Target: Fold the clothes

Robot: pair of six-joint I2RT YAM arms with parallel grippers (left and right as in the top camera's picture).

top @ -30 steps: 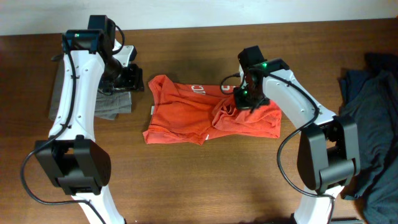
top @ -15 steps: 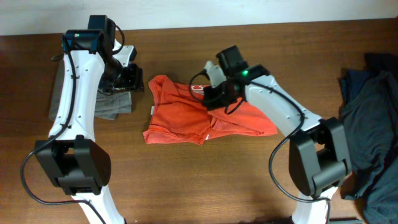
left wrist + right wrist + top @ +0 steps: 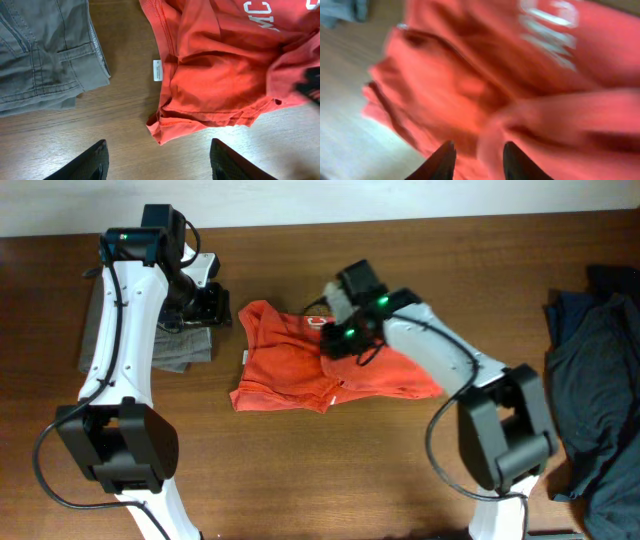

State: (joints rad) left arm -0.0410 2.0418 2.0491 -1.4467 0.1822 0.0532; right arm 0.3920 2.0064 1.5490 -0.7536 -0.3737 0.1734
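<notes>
In the right wrist view, the right tool [image 3: 478,150] has its two dark fingers close together with a ridge of orange cloth beyond them. It is closing above the T-shirt but not yet pinching a fold of it. Beyond the fingers the shirt is rumpled, with its white lettering [image 3: 550,27] smeared at the top edge.

The left tool [image 3: 159,145] hangs with its fingers spread wide, holding nothing, over bare table [image 3: 125,120]. Just ahead of it are the shirt's bunched lower corner and a small white label [image 3: 157,70]. The grey-brown garment [image 3: 40,50] lies beside the shirt, apart from it, and looks already folded.

I judge the step in hand to be a fold of the T-shirt, with the right side to be carried across toward the left. The next move calls for gripping that flap, laying it flat with its edges roughly aligned and then letting go. The loose left corner may need the idle left tool to hold or smooth it.

Seen from overhead, the right arm covers the middle of the shirt, so the fold line and most of the lettering are hidden. At the far right edge the dark blue-grey garments [image 3: 600,370] are cut off by the frame, and how many there are cannot be told.
</notes>
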